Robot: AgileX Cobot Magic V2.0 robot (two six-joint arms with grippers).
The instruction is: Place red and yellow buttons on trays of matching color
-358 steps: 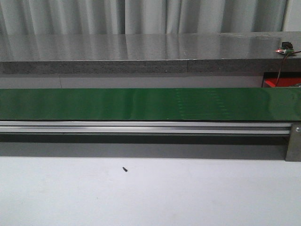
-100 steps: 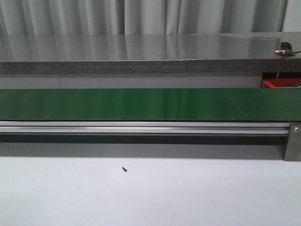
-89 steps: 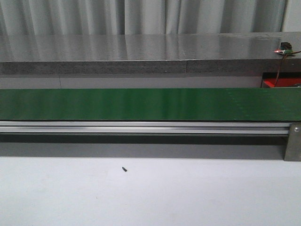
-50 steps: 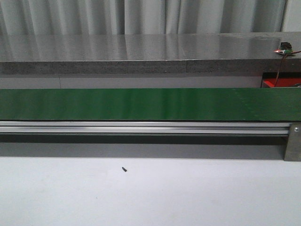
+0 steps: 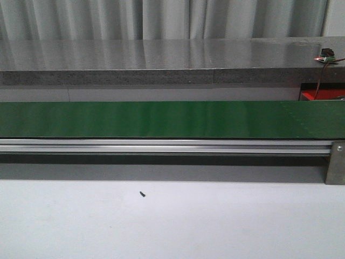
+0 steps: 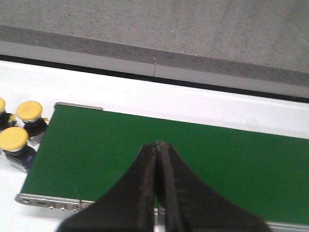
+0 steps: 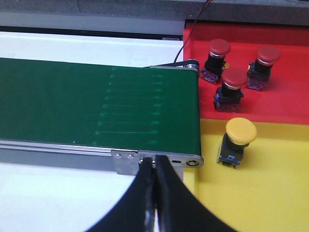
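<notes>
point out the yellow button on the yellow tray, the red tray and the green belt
yellow button [image 7: 241, 130], right wrist view, on its cap
red tray [image 7: 285, 99], right wrist view, bare floor
green belt [image 5: 161, 118], front view, mid surface

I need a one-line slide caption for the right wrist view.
Shut right gripper above green conveyor belt; three red buttons on red tray, one yellow button on yellow tray.

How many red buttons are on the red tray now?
3, all seen in the right wrist view on the red tray: one nearest the conveyor belt's end, one further out, one nearest the yellow tray. More may lie outside the frame.
</notes>
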